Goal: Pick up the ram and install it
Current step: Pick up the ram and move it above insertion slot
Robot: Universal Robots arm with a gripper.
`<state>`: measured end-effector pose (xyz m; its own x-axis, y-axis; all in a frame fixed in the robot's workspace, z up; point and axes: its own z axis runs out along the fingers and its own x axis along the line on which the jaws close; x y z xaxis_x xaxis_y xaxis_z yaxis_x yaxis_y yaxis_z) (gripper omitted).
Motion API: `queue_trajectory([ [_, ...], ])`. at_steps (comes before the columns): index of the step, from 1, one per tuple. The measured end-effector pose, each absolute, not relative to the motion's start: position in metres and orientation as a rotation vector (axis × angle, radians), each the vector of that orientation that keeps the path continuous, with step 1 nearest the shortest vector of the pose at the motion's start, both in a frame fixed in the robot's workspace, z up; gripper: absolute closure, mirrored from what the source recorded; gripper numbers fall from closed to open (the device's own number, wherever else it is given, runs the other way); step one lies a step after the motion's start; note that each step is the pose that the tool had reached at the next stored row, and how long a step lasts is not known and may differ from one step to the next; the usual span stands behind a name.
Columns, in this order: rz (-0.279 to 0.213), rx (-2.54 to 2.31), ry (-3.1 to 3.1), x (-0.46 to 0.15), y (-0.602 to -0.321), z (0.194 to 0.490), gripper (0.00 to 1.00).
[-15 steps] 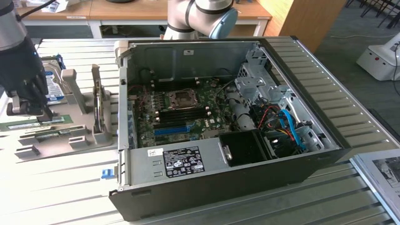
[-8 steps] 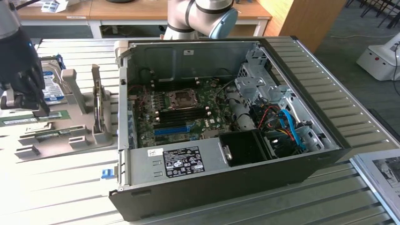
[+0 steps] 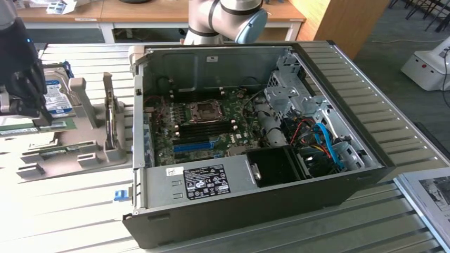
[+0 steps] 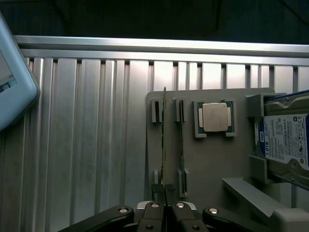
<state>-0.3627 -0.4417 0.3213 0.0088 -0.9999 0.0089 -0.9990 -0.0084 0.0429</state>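
Note:
The ram [image 4: 164,145], a thin green stick seen edge-on, runs straight out from my gripper [image 4: 164,194], whose fingers are shut on its near end. It reaches past the grey holder plate [image 4: 207,164] and looks raised above its slot. In the exterior view the ram [image 3: 31,128] lies level under the dark gripper [image 3: 35,120] at the far left, well away from the open computer case [image 3: 246,132]. The motherboard's dark memory slots [image 3: 204,126] lie beside the CPU socket.
A second green stick [image 4: 181,140] stays in the neighbouring holder slot. A CPU [image 4: 215,117] and a silver hard drive [image 4: 285,140] with a blue-white label also sit on the holder. The arm's base [image 3: 225,21] stands behind the case. A blue cable shows in the case's right side.

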Motion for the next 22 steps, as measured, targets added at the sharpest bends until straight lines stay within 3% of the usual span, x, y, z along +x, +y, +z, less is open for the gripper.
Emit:
queue_trajectory([
  [22,-0.037,2.201,-2.19,-0.363,-0.442,0.357,0.88],
])
